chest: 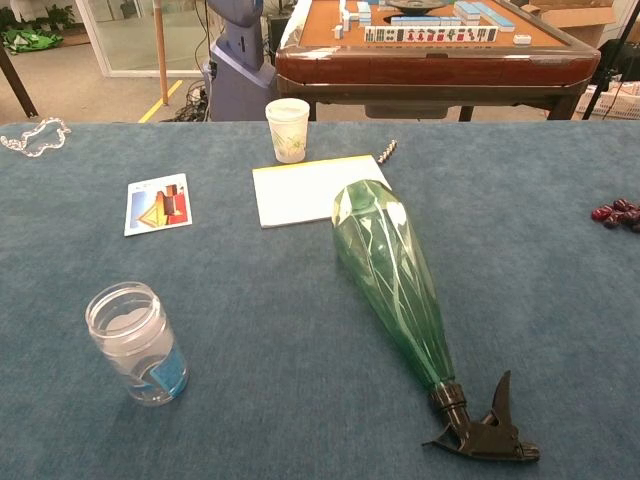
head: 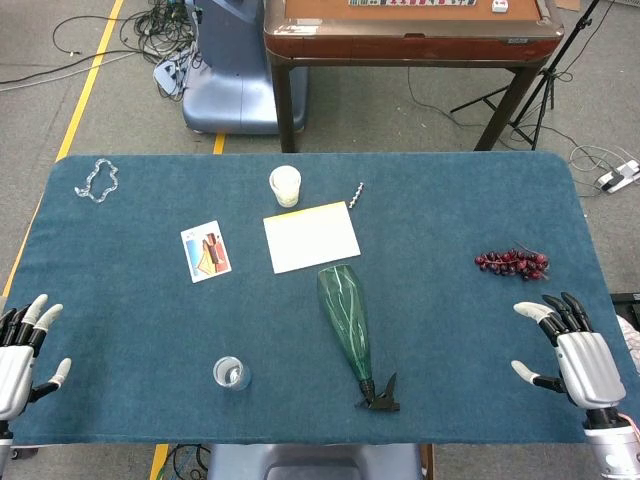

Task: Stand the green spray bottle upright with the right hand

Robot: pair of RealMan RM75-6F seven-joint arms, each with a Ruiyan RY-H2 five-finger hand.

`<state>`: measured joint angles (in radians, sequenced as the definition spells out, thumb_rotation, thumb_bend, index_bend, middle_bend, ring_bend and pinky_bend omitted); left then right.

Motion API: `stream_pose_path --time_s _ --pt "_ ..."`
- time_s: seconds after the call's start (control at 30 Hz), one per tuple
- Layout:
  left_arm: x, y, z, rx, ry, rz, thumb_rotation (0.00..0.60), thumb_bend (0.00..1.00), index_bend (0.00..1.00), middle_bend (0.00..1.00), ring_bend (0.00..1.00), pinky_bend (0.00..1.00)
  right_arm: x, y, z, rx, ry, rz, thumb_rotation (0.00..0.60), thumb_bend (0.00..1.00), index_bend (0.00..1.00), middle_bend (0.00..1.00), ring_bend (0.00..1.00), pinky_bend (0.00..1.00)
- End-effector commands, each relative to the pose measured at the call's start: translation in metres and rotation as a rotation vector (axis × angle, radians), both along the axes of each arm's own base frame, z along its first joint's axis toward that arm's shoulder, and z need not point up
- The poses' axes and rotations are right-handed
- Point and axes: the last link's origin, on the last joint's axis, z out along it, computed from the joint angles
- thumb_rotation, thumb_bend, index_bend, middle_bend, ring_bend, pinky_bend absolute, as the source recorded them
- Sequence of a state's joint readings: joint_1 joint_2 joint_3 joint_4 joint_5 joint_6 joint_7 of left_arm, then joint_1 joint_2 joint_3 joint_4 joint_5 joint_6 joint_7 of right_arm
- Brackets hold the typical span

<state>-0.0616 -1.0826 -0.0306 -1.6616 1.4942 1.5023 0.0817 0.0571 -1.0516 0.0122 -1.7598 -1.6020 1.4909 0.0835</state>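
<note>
The right hand (head: 583, 362) is held above the near right edge of the worktop (head: 450, 310), its fingers (head: 560, 312) spread and holding nothing. The left hand (head: 20, 352) is waiting open at the near left. The green spray bottle (head: 348, 320) is lying on its side near the middle, black nozzle nearest.

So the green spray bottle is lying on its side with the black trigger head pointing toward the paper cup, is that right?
Not quite. The green spray bottle is lying on its side, but its black trigger head points toward the robot's near table edge, away from the paper cup. The bottle's wide base is the end nearer the cup. The head view shows this.
</note>
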Motion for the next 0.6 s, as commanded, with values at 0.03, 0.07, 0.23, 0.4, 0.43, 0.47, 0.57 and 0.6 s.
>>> stream_pose_path --time_s 0.03,0.07,0.23,0.4,0.43,0.47,0.57,0.6 --pt "0.0 0.0 0.0 0.002 -0.001 0.0 0.6 0.36 0.11 0.0 0.0 0.0 0.0 0.0 0.0 0.001 0.001 0.002 0.6 0.11 0.27 0.28 0.11 0.07" --pt "0.0 0.001 0.0 0.002 -0.002 0.0 0.6 0.36 0.11 0.0 0.0 0.0 0.001 0.0 0.0 0.001 0.001 0.004 0.6 0.11 0.27 0.28 0.11 0.07" --pt "-0.001 0.0 0.0 0.006 -0.004 -0.002 0.6 0.36 0.11 0.0 0.0 0.0 0.005 -0.002 0.0 0.014 0.007 0.029 0.6 0.12 0.27 0.28 0.11 0.07" --pt "-0.001 0.0 0.001 0.007 -0.005 -0.001 0.6 0.36 0.11 0.0 0.0 0.0 0.017 -0.012 -0.005 0.063 0.036 0.1 0.6 0.18 0.27 0.28 0.11 0.07" --pt "-0.002 0.0 0.0 0.006 -0.005 -0.001 0.6 0.36 0.11 0.0 0.0 0.0 0.02 -0.016 -0.006 0.078 0.047 0.118 0.6 0.2 0.27 0.28 0.11 0.07" --pt "-0.001 0.0 0.0 0.005 -0.005 -0.001 0.6 0.36 0.11 0.0 0.0 0.0 0.025 -0.021 -0.008 0.098 0.061 0.144 0.6 0.23 0.27 0.28 0.11 0.07" --pt "-0.001 0.0 -0.001 0.004 -0.009 -0.003 0.6 0.36 0.11 0.0 0.0 0.0 0.041 -0.036 -0.015 0.159 0.074 0.21 0.6 0.37 0.27 0.28 0.11 0.07" --pt "-0.001 0.0 -0.001 0.003 -0.01 -0.003 0.6 0.36 0.11 0.0 0.0 0.0 0.047 -0.04 -0.018 0.182 0.071 0.23 0.6 0.44 0.27 0.28 0.11 0.07"
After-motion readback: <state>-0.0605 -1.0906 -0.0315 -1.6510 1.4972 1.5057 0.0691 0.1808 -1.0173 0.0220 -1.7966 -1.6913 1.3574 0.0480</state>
